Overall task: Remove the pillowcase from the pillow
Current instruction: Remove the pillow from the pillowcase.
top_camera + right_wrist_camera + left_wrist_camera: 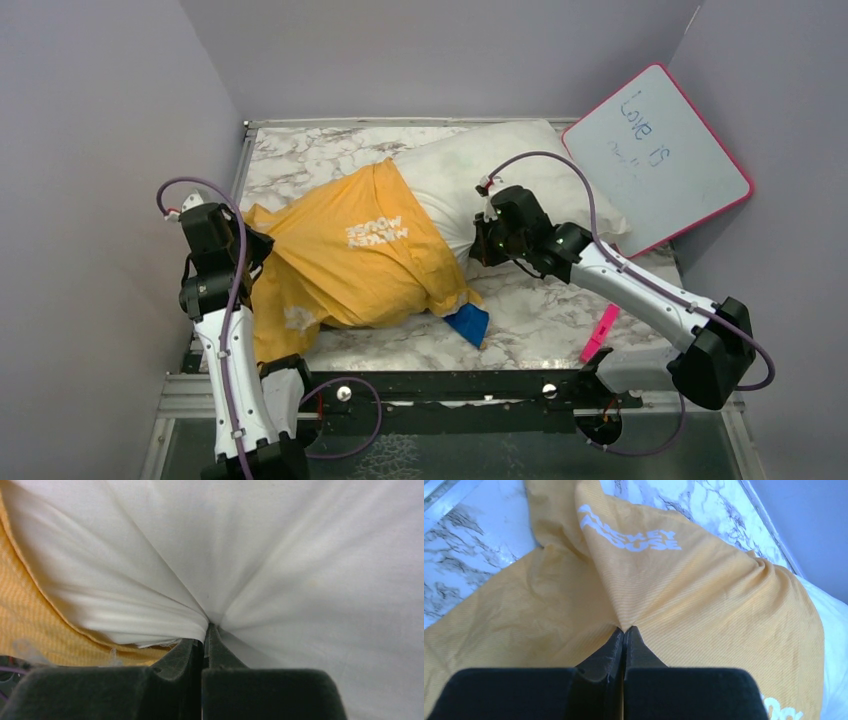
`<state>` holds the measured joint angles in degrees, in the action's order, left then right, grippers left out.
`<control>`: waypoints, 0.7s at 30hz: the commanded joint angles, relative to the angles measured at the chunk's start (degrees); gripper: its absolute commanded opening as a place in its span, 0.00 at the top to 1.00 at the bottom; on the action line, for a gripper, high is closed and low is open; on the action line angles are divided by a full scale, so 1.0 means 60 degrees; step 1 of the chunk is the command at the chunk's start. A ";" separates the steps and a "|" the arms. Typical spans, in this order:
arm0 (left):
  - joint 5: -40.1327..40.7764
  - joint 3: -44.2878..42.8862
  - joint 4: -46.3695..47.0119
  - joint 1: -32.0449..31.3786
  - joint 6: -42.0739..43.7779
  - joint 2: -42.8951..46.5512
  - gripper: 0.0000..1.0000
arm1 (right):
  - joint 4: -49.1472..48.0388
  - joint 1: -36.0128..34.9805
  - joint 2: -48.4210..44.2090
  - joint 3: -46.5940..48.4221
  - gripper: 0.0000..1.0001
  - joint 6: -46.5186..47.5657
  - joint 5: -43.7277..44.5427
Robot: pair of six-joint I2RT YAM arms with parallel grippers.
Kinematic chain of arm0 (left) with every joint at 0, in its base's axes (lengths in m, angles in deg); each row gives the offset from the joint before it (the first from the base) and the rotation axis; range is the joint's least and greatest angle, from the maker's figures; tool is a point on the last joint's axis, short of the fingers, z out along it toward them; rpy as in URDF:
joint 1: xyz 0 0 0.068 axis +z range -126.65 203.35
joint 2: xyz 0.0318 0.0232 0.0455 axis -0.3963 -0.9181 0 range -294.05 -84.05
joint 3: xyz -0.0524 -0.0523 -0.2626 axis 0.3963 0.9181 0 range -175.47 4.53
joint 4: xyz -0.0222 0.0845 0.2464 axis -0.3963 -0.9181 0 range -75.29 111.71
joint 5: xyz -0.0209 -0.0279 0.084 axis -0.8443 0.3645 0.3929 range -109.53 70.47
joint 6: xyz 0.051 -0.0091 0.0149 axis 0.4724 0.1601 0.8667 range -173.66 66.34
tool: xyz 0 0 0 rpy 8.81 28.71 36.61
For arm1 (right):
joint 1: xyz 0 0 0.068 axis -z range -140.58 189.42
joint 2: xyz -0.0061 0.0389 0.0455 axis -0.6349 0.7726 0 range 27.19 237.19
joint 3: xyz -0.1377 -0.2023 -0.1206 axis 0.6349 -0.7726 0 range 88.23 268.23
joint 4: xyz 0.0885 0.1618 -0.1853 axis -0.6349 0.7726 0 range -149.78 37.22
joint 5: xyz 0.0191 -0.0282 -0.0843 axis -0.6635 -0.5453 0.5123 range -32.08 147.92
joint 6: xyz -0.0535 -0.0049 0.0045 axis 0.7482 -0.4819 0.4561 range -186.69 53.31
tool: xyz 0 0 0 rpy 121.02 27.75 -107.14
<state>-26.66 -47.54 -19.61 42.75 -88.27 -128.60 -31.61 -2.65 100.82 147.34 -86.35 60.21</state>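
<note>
Two pinches; left claw (624, 629): "MOUSE" pillowcase (704, 595); right claw (206, 627): pillow (300, 555)

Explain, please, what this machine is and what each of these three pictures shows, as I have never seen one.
These are two robot arms bolted to a marble table. The wide picture looks down from above and behind them; the other two come from a camera on each wrist. The left hand pinches the orange pillowcase; the right hand pinches the white pillow sticking partly out of it. A whiteboard sits at the back right, and a small pink object lies by the right arm.
</note>
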 commanded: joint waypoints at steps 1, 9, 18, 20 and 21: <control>0.1624 -0.0830 -0.0869 0.0092 0.0638 -0.0231 1.00 | 0.0417 0.0093 0.0092 0.0475 0.99 -0.0097 0.0225; -0.2182 -0.1077 -0.0267 0.0090 0.1687 -0.0672 0.34 | 0.0392 0.0089 0.0333 0.0939 0.99 0.0022 -0.0684; -0.3952 -0.2445 0.0660 -0.2430 0.0965 -0.0953 0.33 | -0.0242 0.0086 0.0683 0.1418 0.99 -0.0662 -0.1216; -0.3628 -0.2310 0.0653 -0.2938 0.0985 -0.1039 0.33 | -0.0420 0.0095 0.0608 0.1347 0.99 -0.0894 -0.1263; -0.3485 -0.2271 0.0666 -0.3167 0.0950 -0.1092 0.33 | -0.0518 0.0093 0.0556 0.1296 0.99 -0.0956 -0.1309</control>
<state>-46.53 -61.68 -16.57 28.32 -81.96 -133.83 -29.38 -2.10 104.66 153.62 -87.64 55.73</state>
